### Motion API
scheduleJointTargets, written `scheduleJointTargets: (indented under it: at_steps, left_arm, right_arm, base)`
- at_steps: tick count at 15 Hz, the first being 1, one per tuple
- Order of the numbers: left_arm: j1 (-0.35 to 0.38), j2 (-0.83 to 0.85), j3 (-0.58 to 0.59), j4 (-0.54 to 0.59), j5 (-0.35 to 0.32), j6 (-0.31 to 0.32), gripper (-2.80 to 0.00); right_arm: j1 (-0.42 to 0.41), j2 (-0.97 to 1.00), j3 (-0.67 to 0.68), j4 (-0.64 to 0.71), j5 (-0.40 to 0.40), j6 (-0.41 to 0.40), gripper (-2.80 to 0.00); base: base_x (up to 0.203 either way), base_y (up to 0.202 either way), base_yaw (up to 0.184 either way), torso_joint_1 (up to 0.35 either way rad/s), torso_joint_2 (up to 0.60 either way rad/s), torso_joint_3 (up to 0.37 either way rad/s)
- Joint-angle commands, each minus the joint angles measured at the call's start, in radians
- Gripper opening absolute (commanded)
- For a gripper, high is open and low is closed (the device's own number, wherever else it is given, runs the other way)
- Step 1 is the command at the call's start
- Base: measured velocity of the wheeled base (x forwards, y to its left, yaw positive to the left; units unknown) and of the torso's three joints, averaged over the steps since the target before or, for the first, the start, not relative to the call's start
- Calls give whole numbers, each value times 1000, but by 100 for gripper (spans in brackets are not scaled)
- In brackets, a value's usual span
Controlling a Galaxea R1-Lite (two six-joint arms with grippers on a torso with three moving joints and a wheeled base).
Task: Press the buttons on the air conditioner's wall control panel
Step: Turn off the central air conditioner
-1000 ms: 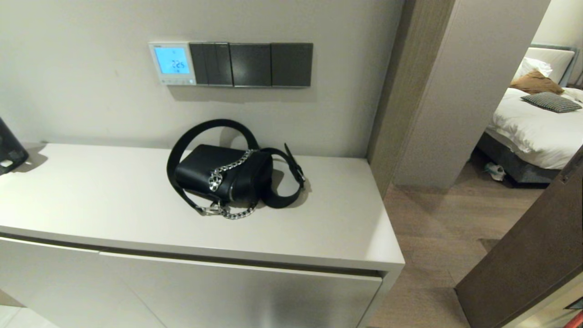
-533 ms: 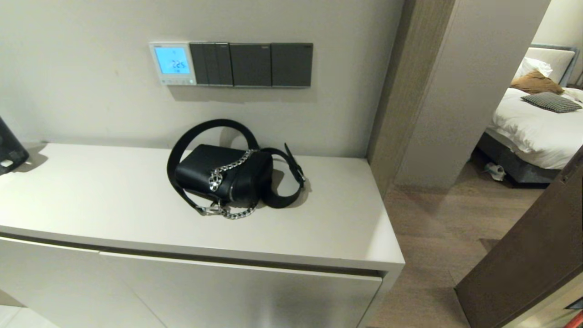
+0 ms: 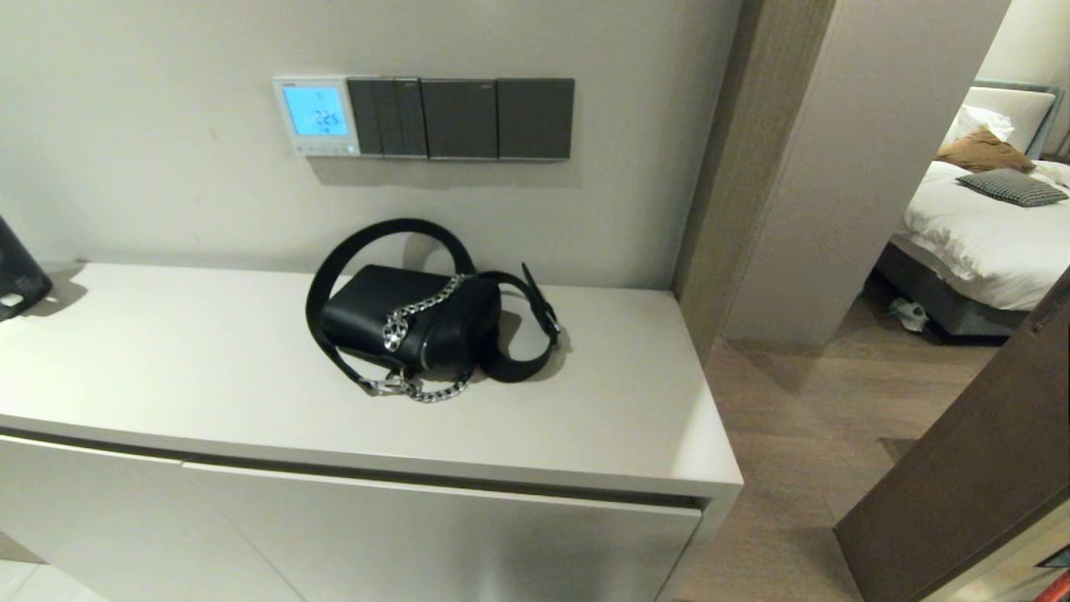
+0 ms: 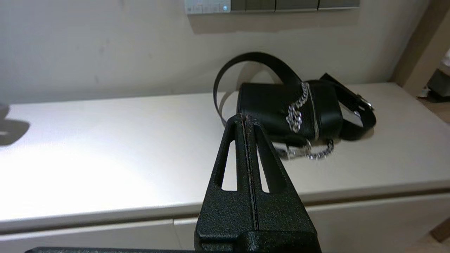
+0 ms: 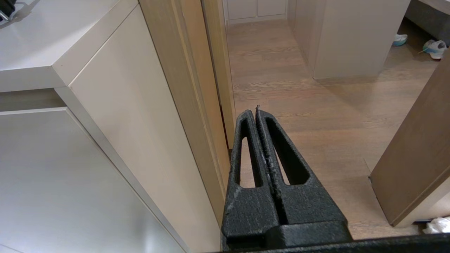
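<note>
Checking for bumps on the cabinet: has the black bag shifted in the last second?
No. In the head view the black bag sits at the same spot below the dark switch plates, strap unchanged.

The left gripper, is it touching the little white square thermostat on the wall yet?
Apart. The left wrist view shows the left gripper shut, hanging before the cabinet, with the white square thermostat far up the wall.

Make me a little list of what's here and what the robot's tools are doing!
panel: white, on the wall, screen lit blue
buttons: row under the screen, nothing touching them
switches: three dark plates, beside the panel
bag: black, chain strap, on the cabinet
left tool: shut, low, short of the wall
right tool: shut, down beside the cabinet, above the floor
</note>
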State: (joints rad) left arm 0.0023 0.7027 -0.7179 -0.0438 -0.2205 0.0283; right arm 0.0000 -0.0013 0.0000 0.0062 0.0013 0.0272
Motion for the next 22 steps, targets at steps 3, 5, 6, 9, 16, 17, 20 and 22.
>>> scheduleJointTargets:
  at_steps: [3,5,6,9,16,17,20,22]
  left_arm:
    - [-2,206,-32,-108,-6,-5,-280]
    - [-32,251,-34,-141,-5,-11,-280]
    - [-47,271,-39,-154,-4,-11,-280]
    - [-69,342,-82,-185,1,-22,-280]
    - [-103,483,-226,-207,6,-31,-280]
    - [-106,512,-257,-207,6,-31,-280]
    - [-114,614,-344,-208,6,-32,-280]
    - [-116,690,-408,-209,3,-37,-280]
  right_arm:
    - [-2,1,2,0,0,0,-280]
    - [-1,1,2,0,1,0,-280]
    - [-1,1,2,0,0,0,-280]
    - [0,1,2,0,0,0,-280]
    - [-1,1,2,0,0,0,-280]
    - [0,1,2,0,0,0,-280]
    - [0,1,2,0,0,0,-280]
    - [0,1,2,0,0,0,-280]
  base:
    - [0,0,0,0,0,0]
    - [0,0,0,0,0,0]
    - [0,0,0,0,0,0]
    - [0,0,0,0,0,0]
    - [0,0,0,0,0,0]
    - [0,0,0,0,0,0]
    - [0,0,0,0,0,0]
    - [0,0,0,0,0,0]
